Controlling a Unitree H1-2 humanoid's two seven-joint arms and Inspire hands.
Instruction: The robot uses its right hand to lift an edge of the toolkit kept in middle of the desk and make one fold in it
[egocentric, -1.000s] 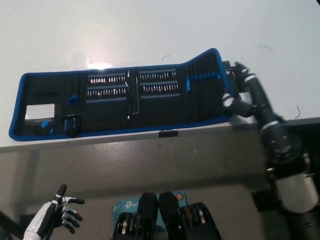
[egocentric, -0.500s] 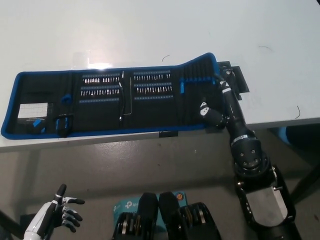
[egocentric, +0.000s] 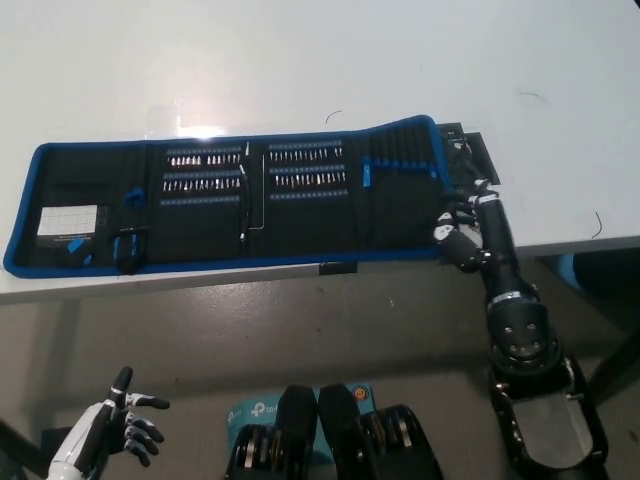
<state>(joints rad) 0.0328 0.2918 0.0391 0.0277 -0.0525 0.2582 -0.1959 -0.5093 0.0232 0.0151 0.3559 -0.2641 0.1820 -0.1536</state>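
Black fabric, blue edging: the toolkit (egocentric: 230, 205) is spread open across the white desk (egocentric: 300, 60), reaching from just beside the right hand far out to that hand's left.
Right hand: the black right hand (egocentric: 462, 236) is seen at the toolkit's right end, by the desk's near edge; whether its fingers are closed on the fabric cannot be told.
Right end of toolkit: the end panel nearest the right hand is raised slightly off the desk, its blue border bowed upward.
Contents: rows of small bits (egocentric: 255, 170) are held in the middle panels, to the left of the right hand.
Left hand: the white left hand (egocentric: 120, 425) is held low, well apart from the desk, fingers spread and empty.
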